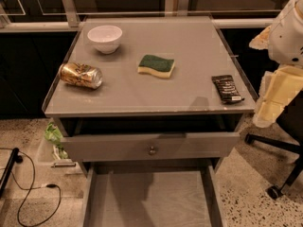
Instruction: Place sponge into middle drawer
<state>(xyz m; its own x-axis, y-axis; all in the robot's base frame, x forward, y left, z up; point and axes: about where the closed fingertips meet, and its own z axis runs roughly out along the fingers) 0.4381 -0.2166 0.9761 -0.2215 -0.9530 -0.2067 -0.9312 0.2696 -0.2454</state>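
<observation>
The sponge [156, 65] lies flat on the cabinet top [189, 41], near its middle, green scouring face up over pale yellow foam. The middle drawer [151, 197] is pulled far out at the bottom of the view, and its pale-grey floor is bare. My gripper [273, 100] hangs off the right edge of the cabinet, below the white arm [286, 32]. It is well to the right of the sponge, touches nothing, and nothing shows in it.
A white bowl [104, 38] stands at the back left. A gold can [81, 75] lies on its side at the left. A black snack packet [227, 89] lies at the right front. The top drawer with a round knob [152, 150] is slightly open. Chair wheels [274, 191] stand at the right.
</observation>
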